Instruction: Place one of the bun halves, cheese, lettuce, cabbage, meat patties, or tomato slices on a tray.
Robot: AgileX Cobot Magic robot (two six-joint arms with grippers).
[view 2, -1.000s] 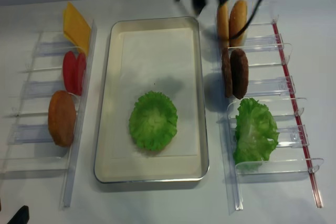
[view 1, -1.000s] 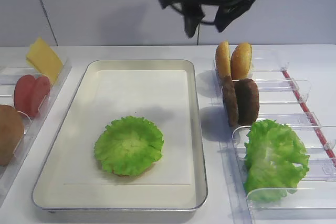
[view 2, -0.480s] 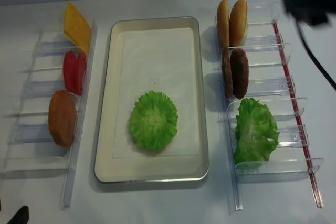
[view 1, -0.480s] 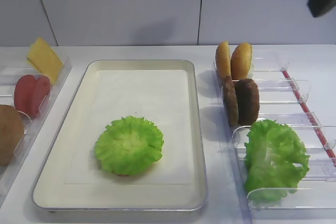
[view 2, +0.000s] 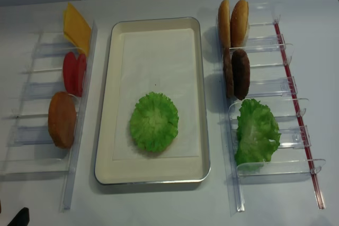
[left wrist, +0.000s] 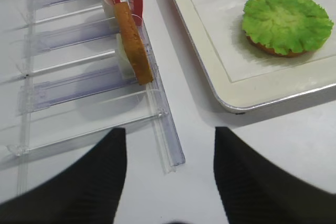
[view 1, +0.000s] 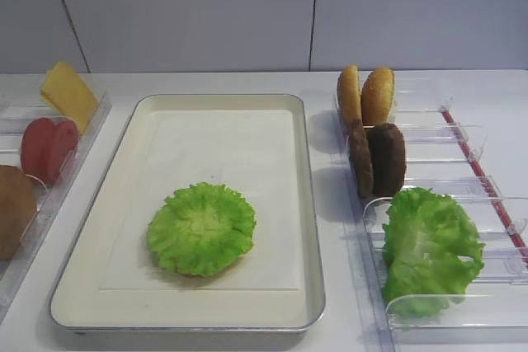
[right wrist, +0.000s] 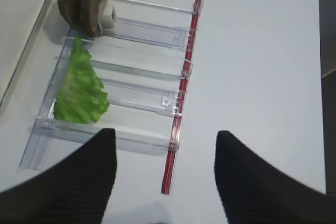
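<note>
Green lettuce (view 1: 202, 228) lies on a bun half in the tray (view 1: 309, 228), both grippers (right wrist: 163, 182) spread and empty, so we judge a stiff, light meat patty (view 1: 386, 158), upright in its rack, best pinched across its flat faces.

One tray (view 2: 108, 104) sits mid-table, with one lettuce (view 2: 154, 121) round on it over one bun half (left wrist: 270, 51). The right-edge rack (view 2: 286, 86) holds two bun halves (view 2: 234, 22), two meat patties (view 2: 237, 73) and one leaf heap (view 2: 256, 132). The left rack (view 2: 32, 112) holds one cheese (view 2: 77, 26), two tomato slices (view 2: 74, 72) and one bun (view 2: 62, 119).
</note>
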